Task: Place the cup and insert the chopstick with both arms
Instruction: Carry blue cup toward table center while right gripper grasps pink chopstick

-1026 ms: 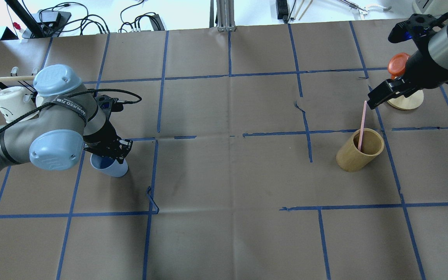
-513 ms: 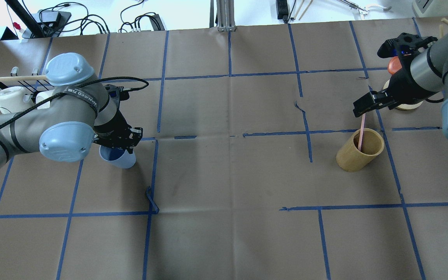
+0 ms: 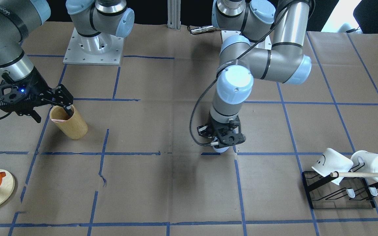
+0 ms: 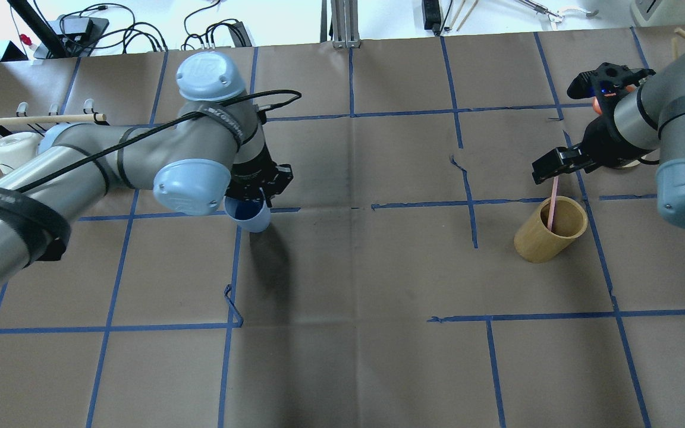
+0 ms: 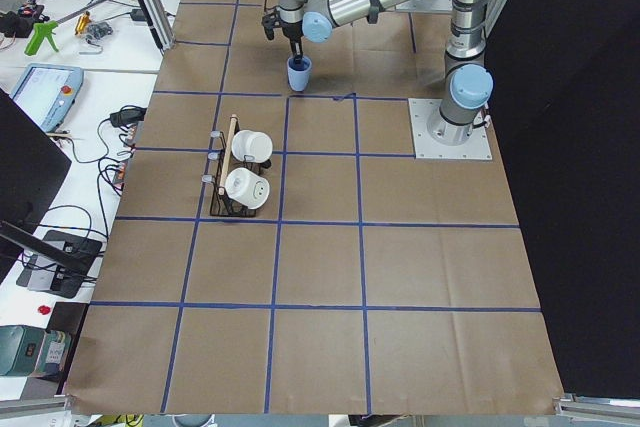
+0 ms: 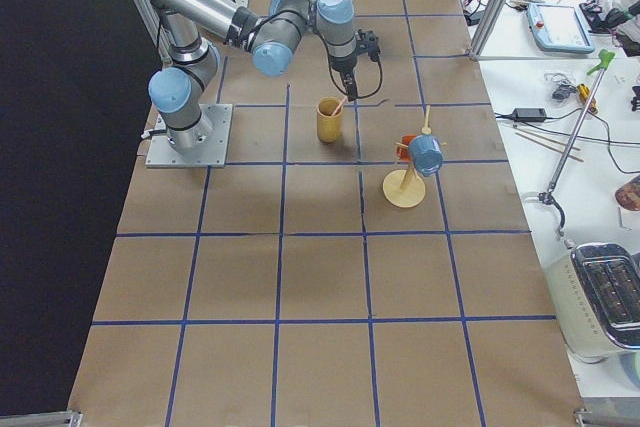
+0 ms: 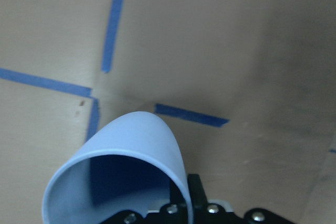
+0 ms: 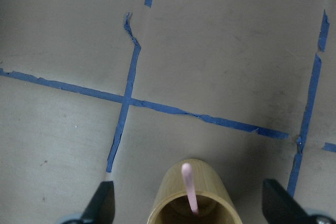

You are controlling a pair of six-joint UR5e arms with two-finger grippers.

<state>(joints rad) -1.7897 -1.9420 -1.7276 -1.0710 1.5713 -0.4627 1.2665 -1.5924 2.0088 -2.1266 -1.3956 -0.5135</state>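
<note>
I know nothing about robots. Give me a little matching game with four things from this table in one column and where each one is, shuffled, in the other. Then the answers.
Things:
1. blue cup
2. pink chopstick
3. white mugs
4. bamboo holder

Places:
A. standing inside the bamboo holder
B. on the table, under the open right gripper
C. held by the left gripper
D. on the black rack

Pairs: 1-C, 2-A, 3-D, 4-B
</note>
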